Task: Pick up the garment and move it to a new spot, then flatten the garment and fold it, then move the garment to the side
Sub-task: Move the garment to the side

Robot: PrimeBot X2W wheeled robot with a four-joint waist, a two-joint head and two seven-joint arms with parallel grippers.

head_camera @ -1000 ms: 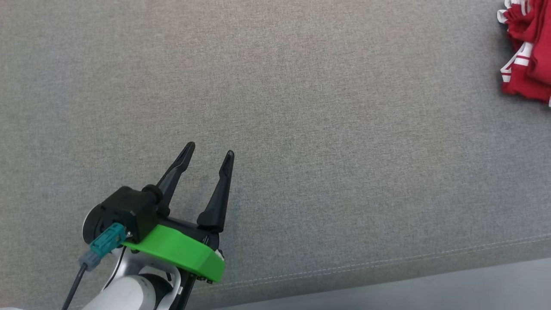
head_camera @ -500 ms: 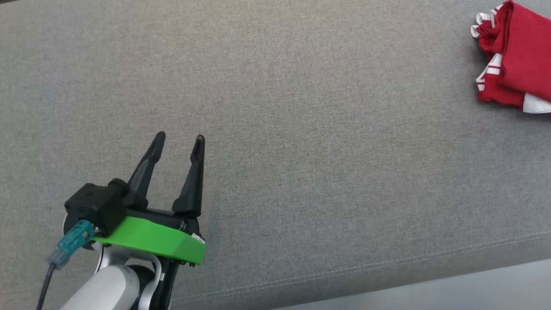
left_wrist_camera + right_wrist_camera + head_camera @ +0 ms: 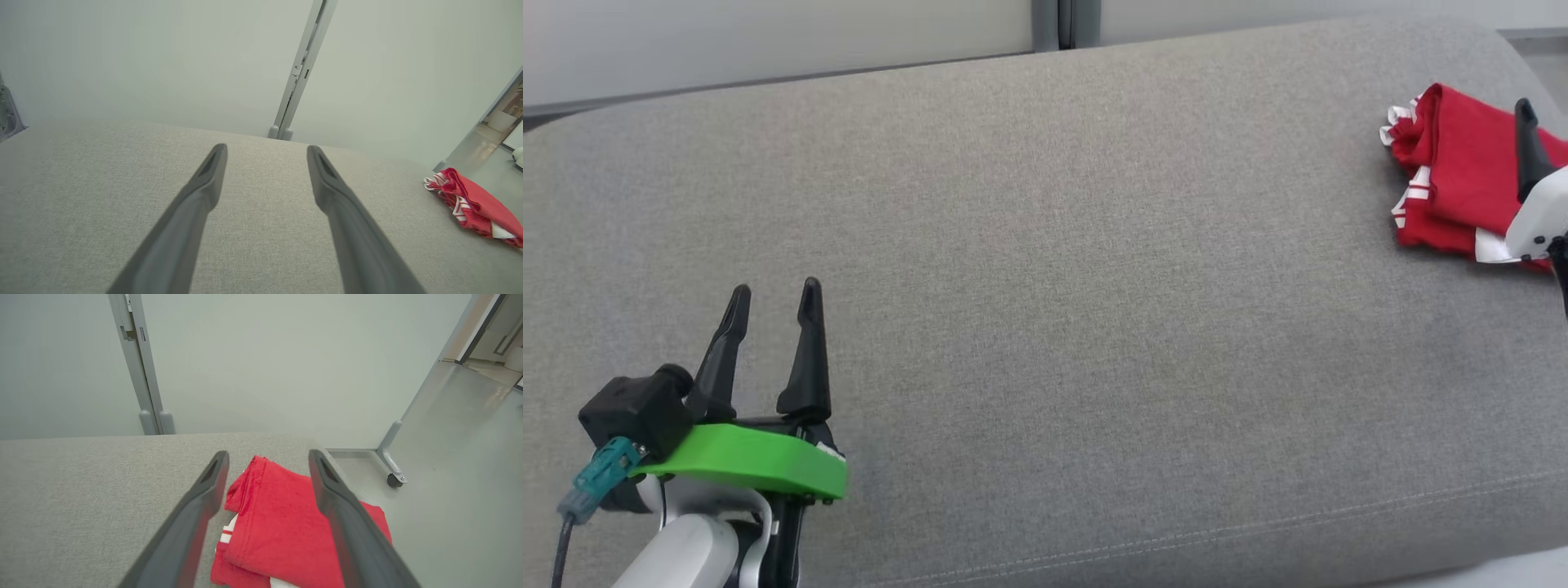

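Two pincers, both open, nothing held in either.

Left pincer [image 3: 774, 287] sat at the lower left of the head view, fingers spread and pointing away from the robot over bare grey fabric. Green collar [image 3: 752, 469] sat behind the fingers, with a teal connector [image 3: 600, 478] and cable on its left side. The left wrist view confirmed the gap between the fingers was clear, with only fabric below.

Surface [image 3: 1045, 286] was a grey upholstered pad with rounded corners and a stitched seam along the near edge. A pale wall panel stood behind it, with a grey post [image 3: 1066, 20] at the panel joint.

Garment [image 3: 1454, 171] was red with white stripes, folded into a compact, layered packet at the far right end of the surface, close to the right edge and well apart from the left pincer.

Right pincer [image 3: 268, 453] was over the garment, jaws wide, fingers either side of the top red fold in its wrist view. Couldn't tell whether the tips touched the cloth. One dark finger [image 3: 1525, 143] showed at the right edge of the head view, in front of the garment. Beyond the surface's right end were grey floor [image 3: 449, 477] and a caster foot [image 3: 393, 481].
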